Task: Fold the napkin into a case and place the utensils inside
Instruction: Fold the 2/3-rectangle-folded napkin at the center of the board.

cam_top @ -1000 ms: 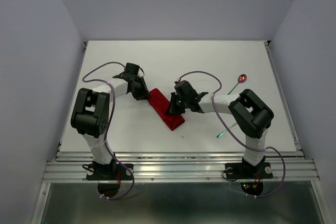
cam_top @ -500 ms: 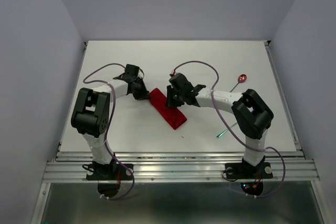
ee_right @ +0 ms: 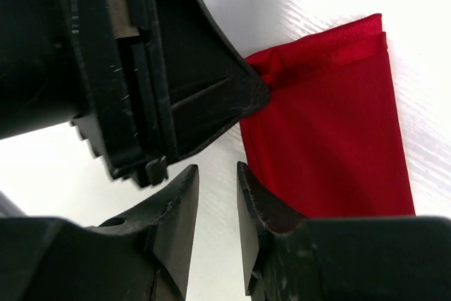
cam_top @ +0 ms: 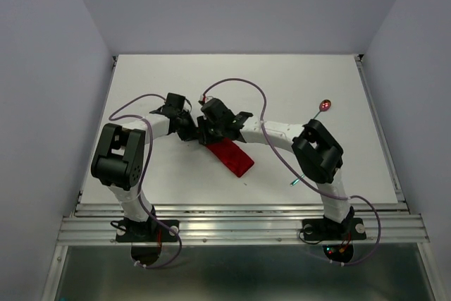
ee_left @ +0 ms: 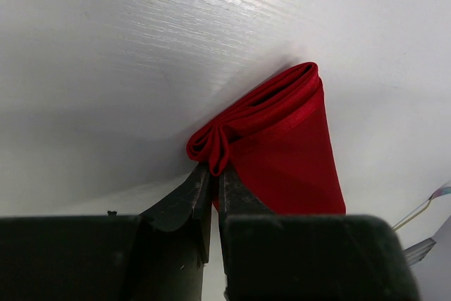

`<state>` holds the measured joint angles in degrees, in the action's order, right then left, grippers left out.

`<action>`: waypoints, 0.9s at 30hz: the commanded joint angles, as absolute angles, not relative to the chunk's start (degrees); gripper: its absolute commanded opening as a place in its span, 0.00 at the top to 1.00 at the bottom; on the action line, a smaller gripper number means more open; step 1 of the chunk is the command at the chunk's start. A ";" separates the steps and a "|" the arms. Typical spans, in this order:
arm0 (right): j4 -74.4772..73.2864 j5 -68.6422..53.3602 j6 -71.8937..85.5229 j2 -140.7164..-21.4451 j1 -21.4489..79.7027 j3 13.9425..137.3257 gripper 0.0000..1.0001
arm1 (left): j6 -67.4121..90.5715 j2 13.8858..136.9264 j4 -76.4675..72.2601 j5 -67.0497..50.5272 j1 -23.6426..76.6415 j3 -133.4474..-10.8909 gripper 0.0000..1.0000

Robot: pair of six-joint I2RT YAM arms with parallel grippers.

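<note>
The napkin (cam_top: 230,155) is bright red cloth folded into a narrow flat case, lying diagonally mid-table. My left gripper (cam_top: 192,132) is at its upper-left end. In the left wrist view that gripper (ee_left: 213,168) is shut on the bunched corner of the napkin (ee_left: 282,146). My right gripper (cam_top: 206,134) sits just beside it. In the right wrist view it (ee_right: 217,173) stands slightly open over bare table, nothing between its fingers, the napkin (ee_right: 331,146) to its right. The spoon (cam_top: 325,106) lies far right, and the fork's teal handle (cam_top: 296,181) shows beside the right arm.
The left gripper's black fingers (ee_right: 204,96) fill the upper left of the right wrist view, very close to my right gripper. The two arms' cables (cam_top: 232,84) loop above the table. The white table (cam_top: 282,75) ends at a metal rail (cam_top: 239,227) in front.
My right gripper let go of the napkin's middle, opened a little and moved up-left beside the left gripper. My left gripper closed on the napkin's corner.
</note>
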<state>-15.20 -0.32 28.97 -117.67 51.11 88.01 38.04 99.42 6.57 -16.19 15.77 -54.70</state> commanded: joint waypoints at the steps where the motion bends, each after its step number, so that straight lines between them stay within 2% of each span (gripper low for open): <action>1: -17.58 1.93 25.67 -119.70 52.20 91.93 0.65 | 39.11 96.68 7.65 -16.00 16.08 -53.70 1.00; 27: -17.58 8.43 22.41 -124.89 53.88 96.50 0.66 | 38.32 96.94 9.32 -16.96 16.08 -55.37 1.00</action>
<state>-20.25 6.07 23.22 -123.90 53.34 94.43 39.07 99.15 7.07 -15.00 14.90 -54.61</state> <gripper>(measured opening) 0.338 0.156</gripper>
